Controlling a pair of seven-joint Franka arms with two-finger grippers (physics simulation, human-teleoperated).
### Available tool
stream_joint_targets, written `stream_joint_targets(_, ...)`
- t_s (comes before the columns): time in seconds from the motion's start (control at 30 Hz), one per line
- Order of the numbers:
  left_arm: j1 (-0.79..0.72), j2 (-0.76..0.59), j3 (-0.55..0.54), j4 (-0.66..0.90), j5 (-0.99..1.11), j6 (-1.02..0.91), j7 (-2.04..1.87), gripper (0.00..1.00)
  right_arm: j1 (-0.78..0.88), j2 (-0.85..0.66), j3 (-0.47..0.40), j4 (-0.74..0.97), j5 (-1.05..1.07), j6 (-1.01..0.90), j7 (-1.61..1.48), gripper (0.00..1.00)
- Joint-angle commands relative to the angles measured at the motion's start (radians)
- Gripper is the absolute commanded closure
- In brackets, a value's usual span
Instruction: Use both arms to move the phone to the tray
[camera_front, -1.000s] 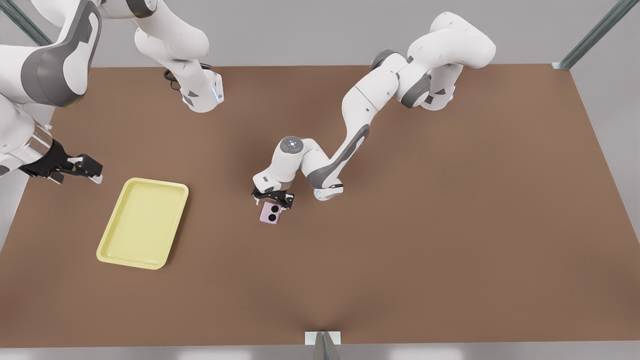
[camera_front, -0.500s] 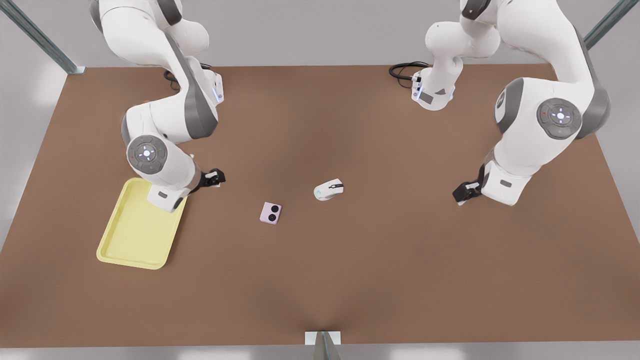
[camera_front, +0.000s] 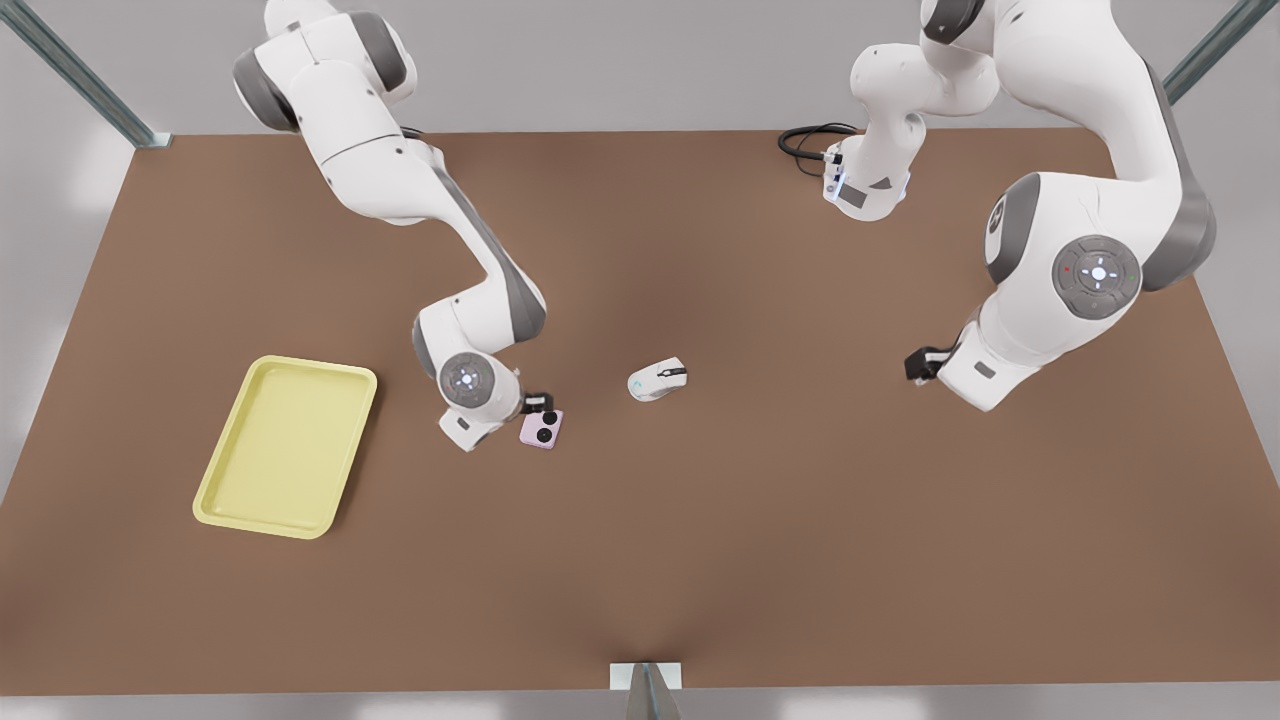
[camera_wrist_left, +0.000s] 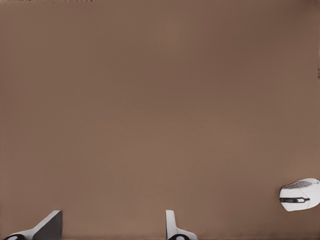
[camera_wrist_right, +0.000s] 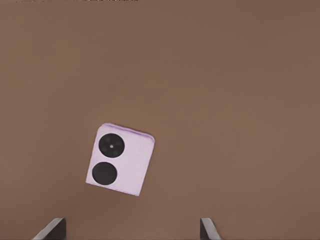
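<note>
The pale pink phone (camera_front: 543, 430) (camera_wrist_right: 121, 160) lies flat on the brown table near its middle, its two black circles facing up. My right gripper (camera_front: 535, 403) (camera_wrist_right: 130, 232), on the arm at the front view's left, hovers right beside it. Its fingers are open and the phone lies ahead of them, not between them. The pale yellow tray (camera_front: 226, 498) sits at the front view's left with nothing in it. My left gripper (camera_front: 920, 362) (camera_wrist_left: 112, 232), on the arm at the front view's right, waits open over bare table, far from the phone.
A white computer mouse (camera_front: 657, 381) (camera_wrist_left: 299, 194) lies a short way from the phone, toward the front view's right. Both arm bases and a black cable (camera_front: 805, 141) stand at the table's far edge. Wide bare table (camera_front: 800, 550) stretches along the near side.
The arm at the front view's left has swung from over the tray's corner across to the phone. The other arm has barely shifted. Phone, mouse and tray lie where they were.
</note>
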Motion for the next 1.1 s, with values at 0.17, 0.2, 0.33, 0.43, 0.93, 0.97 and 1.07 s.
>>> stream_joint_targets(0.17, 0.002, 0.009, -0.006, 0.032, -0.005, -0.023, 0.203, 0.00, 0.024, 0.083, -0.016, 0.028, 0.073, 0.177, 0.387, 0.00)
stream_joint_targets(0.2, 0.000, 0.011, -0.006, 0.032, -0.007, -0.023, 0.203, 0.00, 0.024, 0.086, -0.016, 0.028, 0.073, 0.177, 0.388, 0.00)
stream_joint_targets(0.33, 0.000, 0.014, 0.000, 0.032, -0.007, -0.022, 0.201, 0.00, 0.035, 0.103, -0.016, 0.019, 0.059, 0.188, 0.371, 0.00)
stream_joint_targets(0.43, 0.002, 0.025, 0.003, 0.032, -0.007, -0.023, 0.200, 0.00, 0.041, 0.112, -0.017, 0.001, 0.059, 0.217, 0.338, 0.00)
stream_joint_targets(0.93, 0.003, 0.051, 0.035, 0.031, -0.031, -0.017, 0.184, 0.00, 0.046, 0.146, -0.017, -0.041, 0.060, 0.273, 0.301, 0.00)
stream_joint_targets(0.97, 0.003, 0.051, 0.035, 0.031, -0.031, -0.017, 0.184, 0.00, 0.046, 0.149, -0.017, -0.032, 0.065, 0.267, 0.302, 0.00)
stream_joint_targets(1.07, 0.003, 0.051, 0.035, 0.031, -0.031, -0.017, 0.184, 0.00, 0.046, 0.154, -0.017, -0.030, 0.068, 0.269, 0.302, 0.00)
